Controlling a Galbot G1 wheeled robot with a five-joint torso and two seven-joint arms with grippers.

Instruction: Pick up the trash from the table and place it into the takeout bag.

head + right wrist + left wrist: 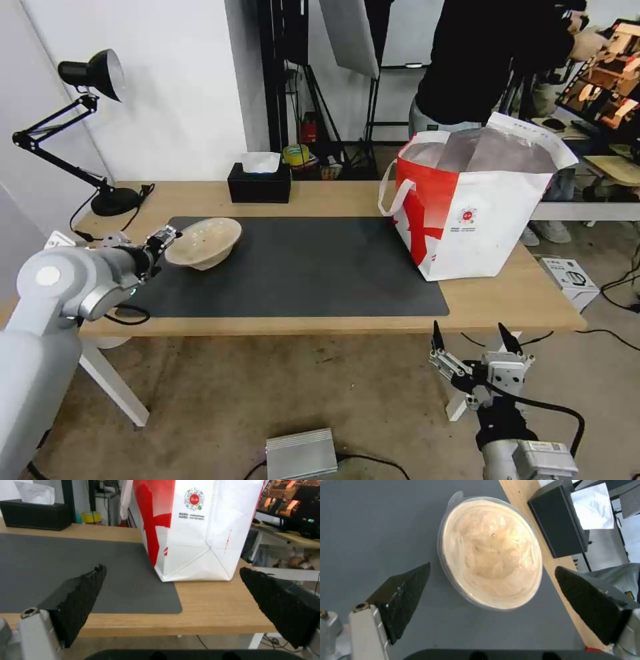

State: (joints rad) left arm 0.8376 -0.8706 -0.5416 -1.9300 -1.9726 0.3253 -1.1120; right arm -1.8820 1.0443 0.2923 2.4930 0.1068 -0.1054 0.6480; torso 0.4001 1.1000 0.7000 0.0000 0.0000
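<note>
The trash in view is a shallow beige pulp bowl (203, 243) under a clear cover, lying on the left part of the dark mat (300, 267) on the table (507, 293). My left gripper (165, 239) is right beside its left rim. In the left wrist view the bowl (490, 552) lies just beyond the open left gripper (492, 566), untouched. The red-and-white takeout bag (467, 213) stands open-topped at the table's right. My right gripper (473, 337) hangs open near the table's front edge, facing the takeout bag (186, 530).
A black tissue box (260, 181) sits at the back edge, a black desk lamp (93, 73) at the back left corner. A person stands behind the bag. A silver box (300, 453) and a white box (567, 277) lie on the floor.
</note>
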